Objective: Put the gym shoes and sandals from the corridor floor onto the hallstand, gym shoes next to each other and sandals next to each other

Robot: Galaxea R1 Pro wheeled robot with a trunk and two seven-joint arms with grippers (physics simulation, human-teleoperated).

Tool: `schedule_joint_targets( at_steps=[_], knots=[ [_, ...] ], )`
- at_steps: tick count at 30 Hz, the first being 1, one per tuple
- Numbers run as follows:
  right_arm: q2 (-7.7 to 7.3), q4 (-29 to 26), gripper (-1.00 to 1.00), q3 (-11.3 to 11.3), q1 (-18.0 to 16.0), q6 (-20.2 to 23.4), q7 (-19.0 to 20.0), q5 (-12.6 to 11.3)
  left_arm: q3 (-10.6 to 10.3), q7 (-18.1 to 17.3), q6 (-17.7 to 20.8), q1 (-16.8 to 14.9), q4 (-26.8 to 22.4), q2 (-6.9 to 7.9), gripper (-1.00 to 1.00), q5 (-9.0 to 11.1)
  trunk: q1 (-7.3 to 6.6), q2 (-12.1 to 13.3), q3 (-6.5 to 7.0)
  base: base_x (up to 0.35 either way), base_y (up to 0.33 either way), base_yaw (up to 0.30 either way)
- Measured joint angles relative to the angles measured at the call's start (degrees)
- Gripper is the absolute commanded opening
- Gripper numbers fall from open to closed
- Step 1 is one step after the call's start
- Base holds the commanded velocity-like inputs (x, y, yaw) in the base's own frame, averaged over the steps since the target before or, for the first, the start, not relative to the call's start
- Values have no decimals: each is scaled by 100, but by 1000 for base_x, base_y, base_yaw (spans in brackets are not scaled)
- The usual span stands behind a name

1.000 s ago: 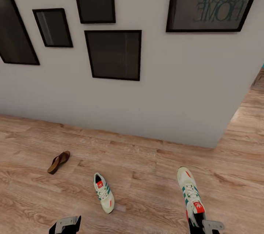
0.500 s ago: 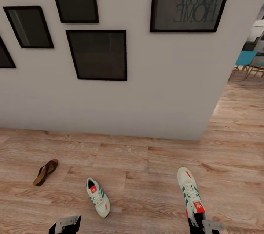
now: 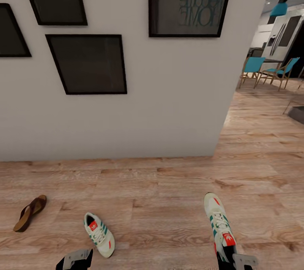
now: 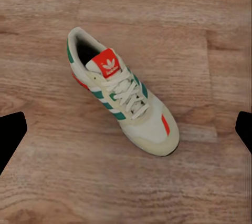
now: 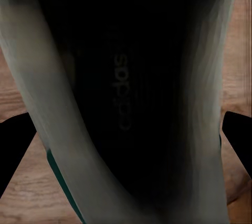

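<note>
- While one gym shoe [image 3: 220,224] is carried at the lower right of the head view, heel end down at the right gripper [image 3: 231,260], a slip could be caused by any jolt in transit, since only the heel end looks held, toe pointing away.
- In the right wrist view the shoe's dark insole [image 5: 123,92] is seen close-up, w/ the jaws either side of its collar; they're judged pinched on it, though pad contact isn't visible.
- A mix-up of pairs on the rack could result if the 2nd gym shoe [image 3: 99,241] is left too long; it lies on the corridor floor [image 3: 169,185] at lower left, just beside and above the left gripper [image 3: 74,260].
- In the left wrist view that shoe [image 4: 122,92] is seen from above, lying diagonally betw. the spread jaws, apart from both; nothing is gripped there.
- One sandal [image 3: 29,213] lies at far left on the floor, well apart from both grippers.
- A collision w/ the white wall [image 3: 169,105] is possible when turning, as it stands close ahead.
</note>
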Motion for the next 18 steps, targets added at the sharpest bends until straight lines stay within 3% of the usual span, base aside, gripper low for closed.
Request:
schedule_joint_targets(
  at_steps=[5,12,18],
  knots=[
    [0,1,-100,0,0,0,0,0,0,0,0,-3,-1,0,100,0,0,0,0,16,33,-267],
    [0,2,-100,2,2,-2,0,0,1,0,-1,-1,-1,0,100,0,-1,0,0,80,190,-267],
    [1,0,-100,0,3,0,0,0,0,0,-1,-2,0,0,100,0,0,0,0,28,63,-267]
  ],
)
